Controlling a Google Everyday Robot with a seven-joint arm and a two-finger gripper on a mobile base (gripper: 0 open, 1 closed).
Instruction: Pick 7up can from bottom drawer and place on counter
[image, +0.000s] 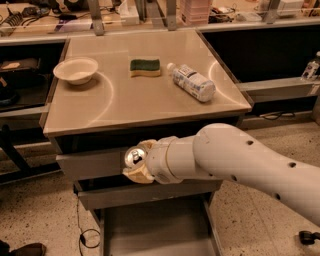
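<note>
We read nothing: bottle (194, 83) label by right edge of counter (150, 107) illegible; same for 7up can (133, 157) clamped in gripper (138, 166) under front edge.

Gripper (137, 161) clasped 7up can (133, 156), shiny top toward cam, in front of upper drawer fronts (90, 166), above open bottom drawer (155, 227). On counter (145, 107): white bowl (76, 70) left, sponge (145, 67) mid, plastic bottle (192, 83) on its side, right.
</note>
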